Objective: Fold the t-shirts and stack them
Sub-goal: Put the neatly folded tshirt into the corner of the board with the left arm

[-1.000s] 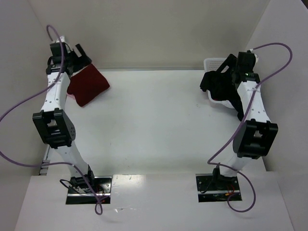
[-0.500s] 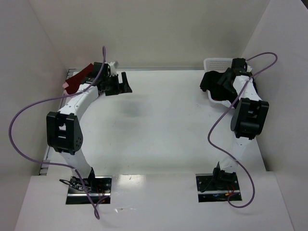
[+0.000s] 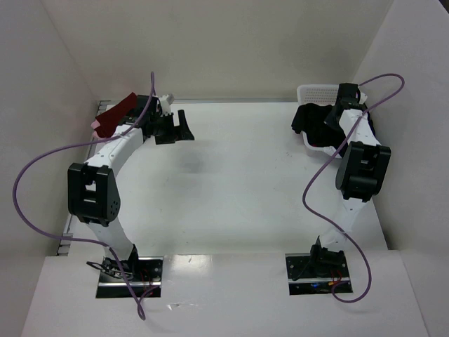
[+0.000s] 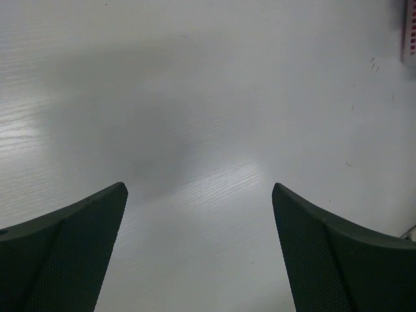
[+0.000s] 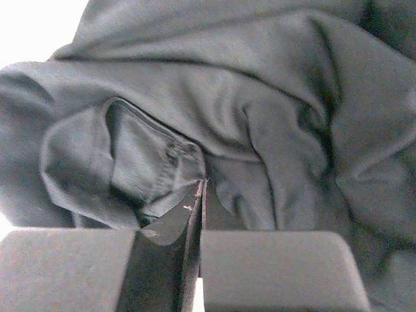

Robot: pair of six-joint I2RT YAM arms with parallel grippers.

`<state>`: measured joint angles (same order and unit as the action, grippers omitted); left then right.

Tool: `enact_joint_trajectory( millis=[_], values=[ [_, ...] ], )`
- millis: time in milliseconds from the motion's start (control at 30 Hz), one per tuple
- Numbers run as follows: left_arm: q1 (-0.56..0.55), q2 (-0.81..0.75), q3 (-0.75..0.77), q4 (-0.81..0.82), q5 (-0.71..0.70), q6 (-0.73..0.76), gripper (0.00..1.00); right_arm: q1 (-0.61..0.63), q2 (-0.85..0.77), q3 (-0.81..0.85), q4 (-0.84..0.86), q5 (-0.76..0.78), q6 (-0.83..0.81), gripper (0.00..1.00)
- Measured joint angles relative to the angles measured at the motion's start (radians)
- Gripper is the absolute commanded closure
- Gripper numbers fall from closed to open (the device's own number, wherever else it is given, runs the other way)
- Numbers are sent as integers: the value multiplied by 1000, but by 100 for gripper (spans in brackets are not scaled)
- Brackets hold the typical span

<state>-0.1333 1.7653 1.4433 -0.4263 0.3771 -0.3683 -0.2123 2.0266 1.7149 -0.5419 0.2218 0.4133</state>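
The black t-shirt (image 3: 312, 125) lies bunched in the basket at the far right. My right gripper (image 3: 337, 111) reaches down into it. In the right wrist view the jaws (image 5: 203, 185) are pressed together, their tips pinching a fold of the black t-shirt (image 5: 260, 97). The dark maroon t-shirt (image 3: 116, 114) lies at the far left edge of the table, with a light pink mesh basket under it. To the right of the maroon shirt my left gripper (image 3: 176, 128) hovers open over bare table, and nothing shows between its fingers (image 4: 198, 190).
The white mesh basket (image 3: 313, 90) stands at the back right against the side wall. White walls close in the table at the back and on both sides. Purple cables loop off both arms.
My left arm has swung away from the maroon shirt, right, toward the table's middle, staying open. The right gripper has dropped into the black shirt and shut.
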Motion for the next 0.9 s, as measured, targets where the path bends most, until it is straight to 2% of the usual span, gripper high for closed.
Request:
enact_joint_trajectory(
  millis=[67,100,167,200,300,333,433,500,533,700,900],
  values=[
    [0,-5,0,0,8,0,0,0,11,25,-1,-7,-8,98],
    [0,-10,-2,2,11,0,0,0,19,46,-9,-13,-13,67],
    [0,-23,-8,3,15,-1,0,0,33,87,-17,-16,-19,39],
    [0,-30,-13,6,16,-1,0,0,34,98,-16,-16,-30,34],
    [0,-58,-39,12,21,-2,0,0,33,98,-18,-5,-50,31],
    [0,-65,-45,12,23,-2,0,0,33,93,-18,-1,-53,24],
    [0,-74,-57,15,29,-3,0,0,29,55,-15,4,-63,19],
    [0,-74,-59,16,35,-2,0,0,28,16,-16,4,-61,4],
    [2,-74,-60,16,39,-2,0,0,28,-4,-16,3,-58,0],
    [13,-75,-60,17,46,3,0,0,-33,-133,11,-17,-43,0],
    [59,-75,-57,5,35,7,0,9,-282,-238,26,-69,-17,0]
  ],
)
